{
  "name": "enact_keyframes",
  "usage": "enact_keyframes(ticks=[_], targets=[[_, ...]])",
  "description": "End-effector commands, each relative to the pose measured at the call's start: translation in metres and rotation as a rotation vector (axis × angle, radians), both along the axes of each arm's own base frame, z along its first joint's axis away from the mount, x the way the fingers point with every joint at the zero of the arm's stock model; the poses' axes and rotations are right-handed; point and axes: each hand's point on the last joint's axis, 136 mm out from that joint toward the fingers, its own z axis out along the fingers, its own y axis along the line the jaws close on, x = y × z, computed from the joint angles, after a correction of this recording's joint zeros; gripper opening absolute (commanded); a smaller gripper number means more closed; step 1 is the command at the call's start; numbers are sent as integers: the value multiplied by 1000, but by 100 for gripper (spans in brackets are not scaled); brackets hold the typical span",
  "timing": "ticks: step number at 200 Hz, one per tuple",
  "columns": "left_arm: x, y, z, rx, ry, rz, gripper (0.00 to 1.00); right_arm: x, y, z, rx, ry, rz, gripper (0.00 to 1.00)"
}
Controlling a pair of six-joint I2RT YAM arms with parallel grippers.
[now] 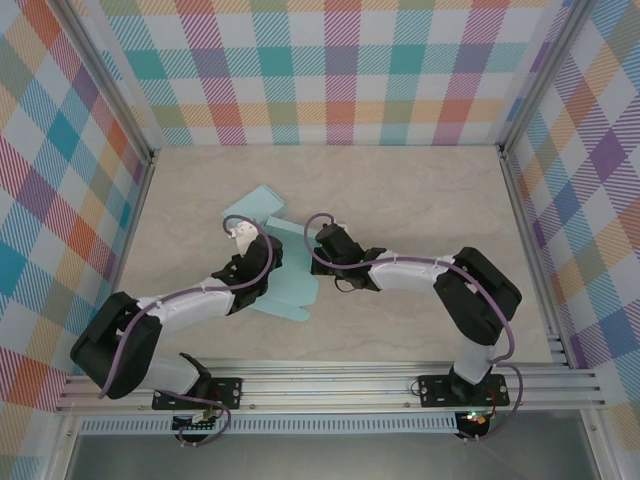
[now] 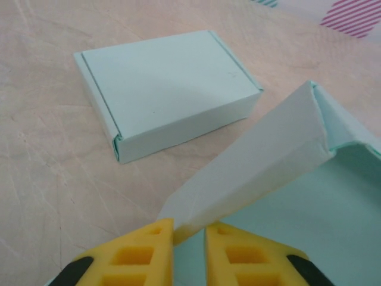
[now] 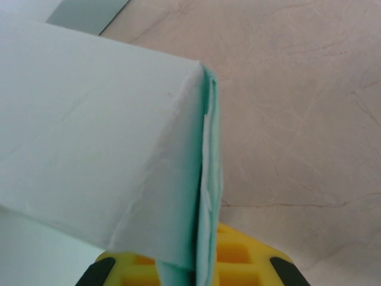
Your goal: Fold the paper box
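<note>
Paper box (image 1: pixel 292 285) (pale mint, partly flattened) is seen from above at the centre of the counter (image 1: pixel 420 200), between the two arms. The left claw (image 1: pixel 238 232) is placed at its upper left edge, the right claw (image 1: pixel 320 233) at its upper right. A closed box (image 1: pixel 255 205) of the same colour is set just beyond, up and to the left.

In the left wrist view, the yellow fingers (image 2: pixel 143 253) are held slightly apart at the bottom edge, with the lower corner of a raised flap (image 2: pixel 256 161) lying at the gap. The closed box (image 2: pixel 166 95) is seen at upper left, flat on the counter.

In the right wrist view, the right claw (image 3: pixel 190 263) is clamped on a folded edge of the paper box (image 3: pixel 101 137), which runs down between its fingers at the bottom.
</note>
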Motion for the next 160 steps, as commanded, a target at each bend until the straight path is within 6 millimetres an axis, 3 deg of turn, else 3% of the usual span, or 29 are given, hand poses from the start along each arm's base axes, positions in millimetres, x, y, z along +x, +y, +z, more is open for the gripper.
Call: enact_keyframes(ticks=[1,28,64,80,133,160], targets=[[0,3,12,8,-47,-45,23,-10,5,-8,-22,46,24,0],[-8,-4,1,-3,-15,-108,32,-14,6,-7,-21,55,41,0],[-13,-12,-8,15,5,-177,51,-21,2,-5,-20,72,48,0],[-13,-17,-8,23,8,-205,54,-23,-1,-4,-25,72,44,0],[-11,-21,-8,94,14,-208,50,-24,-9,-3,-45,63,31,0],[-9,-10,-6,132,2,-144,30,-27,-13,-2,-54,69,30,0]])
